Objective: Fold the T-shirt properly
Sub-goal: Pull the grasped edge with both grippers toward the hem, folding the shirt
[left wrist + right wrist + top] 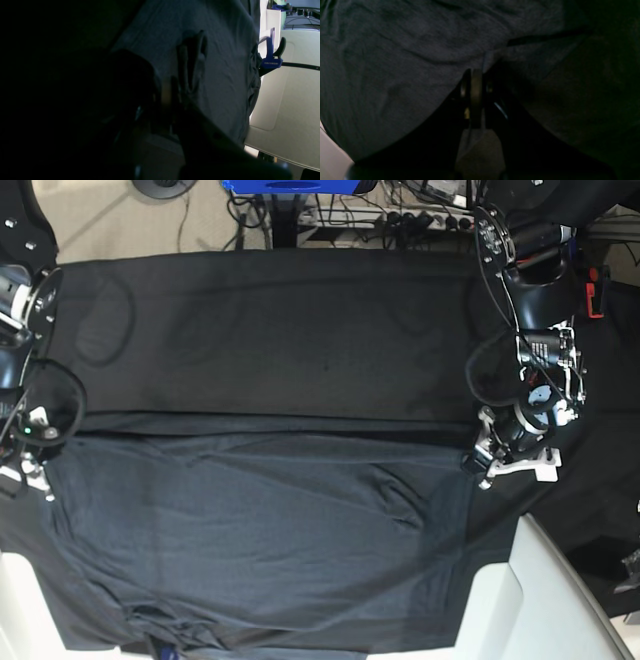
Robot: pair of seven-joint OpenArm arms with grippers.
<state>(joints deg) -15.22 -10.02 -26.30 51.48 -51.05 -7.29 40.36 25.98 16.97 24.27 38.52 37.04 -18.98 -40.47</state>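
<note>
The T-shirt [260,520] lies spread flat over the near half of the table, its far edge running straight between both arms. My left gripper [478,458] sits at the shirt's right corner. In the left wrist view its dark fingers [175,85] are shut, with a puckered ridge of the T-shirt [192,62] right at the tips. My right gripper [40,477] is at the shirt's left edge. The right wrist view shows its jaws [476,73] closed together on the heathered T-shirt [395,62], with creases running out from the tips.
A smooth black tablecloth [280,330] covers the far half of the table. A blue clamp [271,60] grips the table edge beside the shirt. White panels [545,600] stand at the near right corner. Cables and power strips [430,220] lie behind the table.
</note>
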